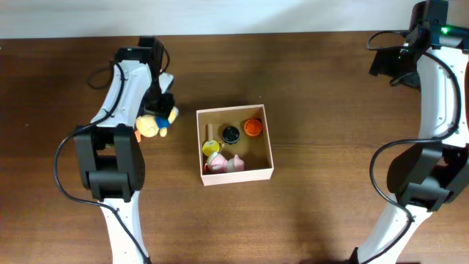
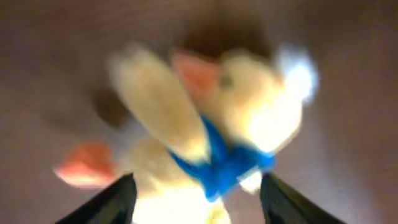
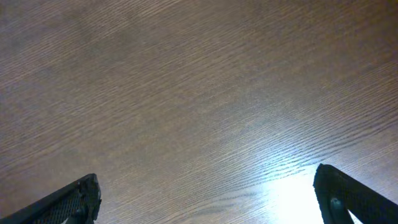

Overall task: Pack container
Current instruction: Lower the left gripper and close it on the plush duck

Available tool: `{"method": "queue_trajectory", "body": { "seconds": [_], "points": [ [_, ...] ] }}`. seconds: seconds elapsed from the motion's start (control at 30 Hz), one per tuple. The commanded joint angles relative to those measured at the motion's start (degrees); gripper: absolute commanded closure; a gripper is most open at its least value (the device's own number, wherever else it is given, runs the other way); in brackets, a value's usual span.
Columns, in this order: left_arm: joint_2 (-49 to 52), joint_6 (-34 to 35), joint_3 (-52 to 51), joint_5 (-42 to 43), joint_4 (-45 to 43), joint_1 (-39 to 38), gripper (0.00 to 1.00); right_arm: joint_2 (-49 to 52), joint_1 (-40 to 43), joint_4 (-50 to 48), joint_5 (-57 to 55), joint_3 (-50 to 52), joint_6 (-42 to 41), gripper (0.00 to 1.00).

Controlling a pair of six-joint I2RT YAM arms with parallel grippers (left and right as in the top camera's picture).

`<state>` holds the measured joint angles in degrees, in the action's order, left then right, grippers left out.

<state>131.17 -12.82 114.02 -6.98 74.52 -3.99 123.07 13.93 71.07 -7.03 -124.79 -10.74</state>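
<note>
container (image 1: 238, 177) has a few toys (image 1: 222, 160) in | plush duck (image 1: 152, 125) not packed yet | left gripper (image 2: 197, 190) spread around it | right gripper (image 3: 205, 193) spread, empty

Both arms share one build: smooth white curved shells joined by boxy black joint housings. On the left arm (image 1: 121, 79), thin black cables (image 1: 61, 167) loop out at 9 o'clock of the housings; the right arm (image 1: 437, 88) has similar loops and a small green light (image 1: 443, 31) at its 12 o'clock end. The left gripper (image 2: 197, 193) shows plain dark fingers (image 2: 117, 200) at 7 and 5 o'clock; the right gripper (image 3: 205, 196) has black fingers (image 3: 76, 200) with a fine grid texture
</note>
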Motion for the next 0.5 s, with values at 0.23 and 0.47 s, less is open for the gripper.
{"method": "queue_trajectory", "body": {
  "seconds": [0.23,0.47],
  "points": [
    [0.42,-5.90,-0.52,8.31,4.83,0.61,0.38,-0.83,-0.04,0.00,-0.09,0.11,-0.72,0.01],
    [0.44,-12.13,-0.72,8.04,3.06,1.88,0.38,-0.83,-0.04,0.00,-0.09,0.11,-0.72,0.01]
  ]
}}
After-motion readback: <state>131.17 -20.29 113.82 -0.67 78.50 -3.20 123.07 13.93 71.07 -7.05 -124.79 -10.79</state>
